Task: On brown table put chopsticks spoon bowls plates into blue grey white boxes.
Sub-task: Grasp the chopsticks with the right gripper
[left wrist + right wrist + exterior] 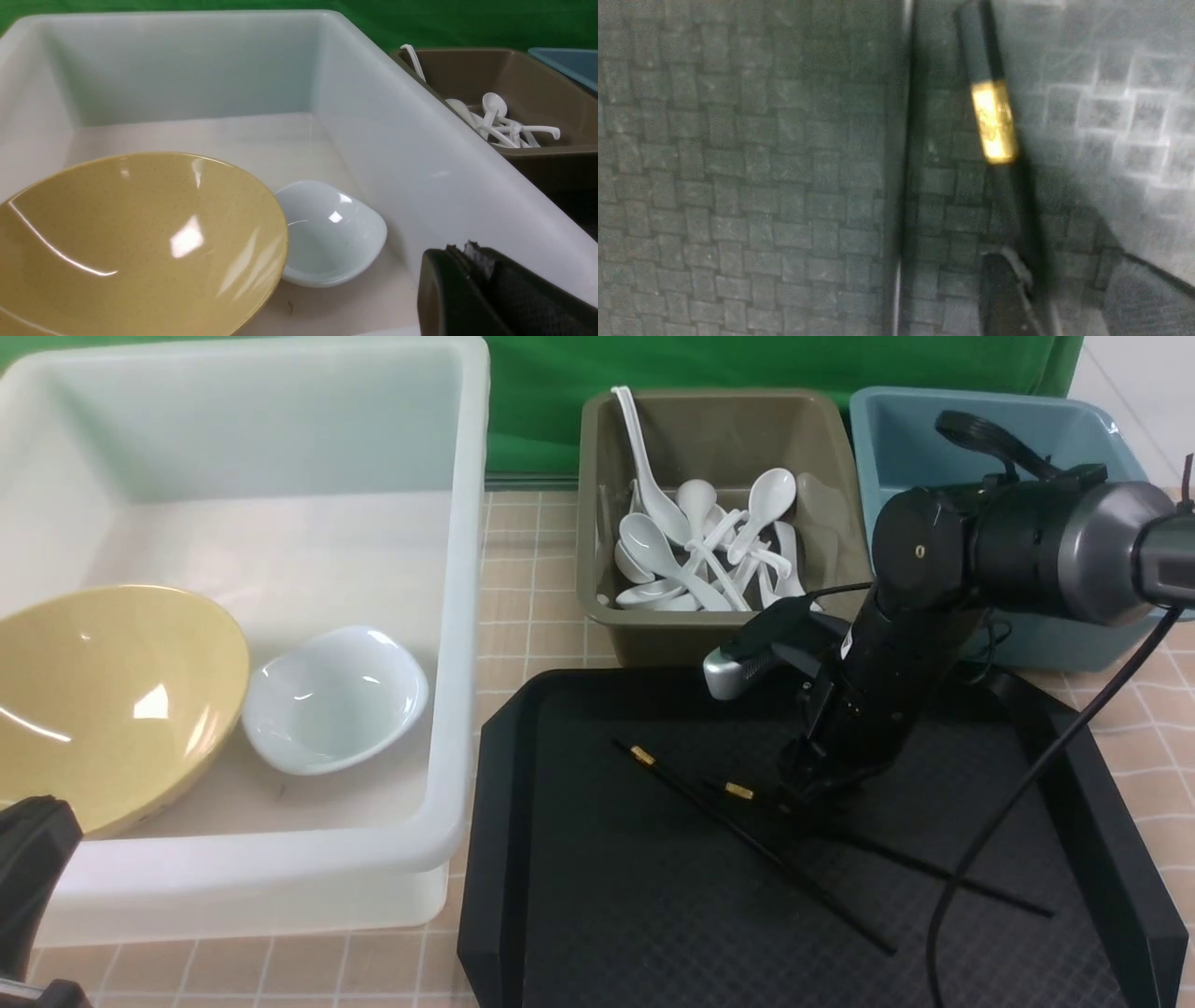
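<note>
Two black chopsticks (747,840) with gold bands lie side by side on the black tray (607,915). My right gripper (810,791) points down at the tray, open, its fingers either side of one chopstick (993,121) just behind the gold band. The yellow bowl (103,700) and the small white bowl (331,700) sit in the white box (457,616). Several white spoons (700,551) fill the grey box (597,504). The blue box (887,448) stands behind the right arm. My left gripper (467,254) is shut and empty, over the white box's near edge. Plates are out of view.
The black tray rests on the brown table (532,616), its raised rim around the chopsticks. The grey box stands just behind the tray. A black cable (990,831) hangs from the right arm across the tray's right side. A green backdrop closes off the far side.
</note>
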